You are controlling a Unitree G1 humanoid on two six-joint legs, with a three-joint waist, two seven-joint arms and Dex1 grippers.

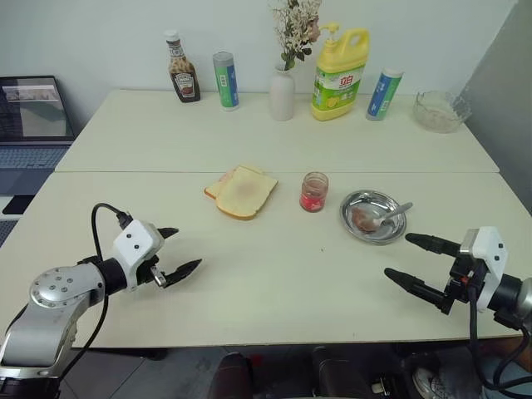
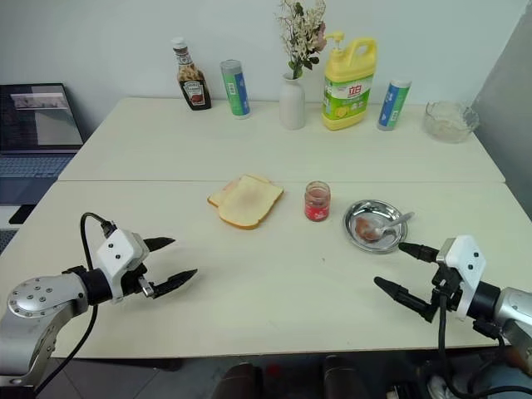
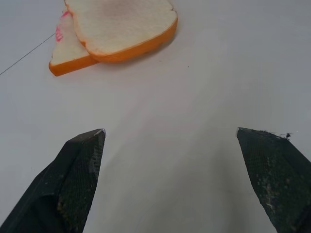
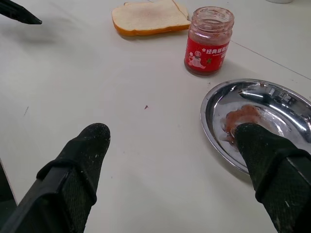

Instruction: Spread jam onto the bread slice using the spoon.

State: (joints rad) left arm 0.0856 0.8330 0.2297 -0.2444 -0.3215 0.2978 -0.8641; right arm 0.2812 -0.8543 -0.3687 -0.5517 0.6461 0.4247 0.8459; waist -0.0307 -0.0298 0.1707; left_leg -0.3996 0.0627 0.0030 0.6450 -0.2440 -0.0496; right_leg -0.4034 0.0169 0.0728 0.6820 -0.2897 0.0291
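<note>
The bread slice (image 1: 246,193), pale with a faint pink smear, lies mid-table on top of a smaller slice (image 1: 215,188). To its right stands the open glass jar of red jam (image 1: 314,192). Further right, the spoon (image 1: 392,214) rests in a round steel dish (image 1: 364,202), its bowl in a pink dab and its handle over the rim. My left gripper (image 1: 189,248) hovers open and empty near the front left, pointing toward the bread (image 3: 121,22). At the front right my right gripper (image 1: 397,255) is open and empty, just in front of the dish (image 4: 272,104) and facing the jar (image 4: 208,41).
Along the back edge stand a brown sauce bottle (image 1: 182,68), two tall cans (image 1: 225,81) (image 1: 383,94), a white vase with dried flowers (image 1: 282,93), a yellow detergent bottle (image 1: 340,73) and a glass bowl (image 1: 440,110). A laptop (image 1: 32,125) sits off the table's left.
</note>
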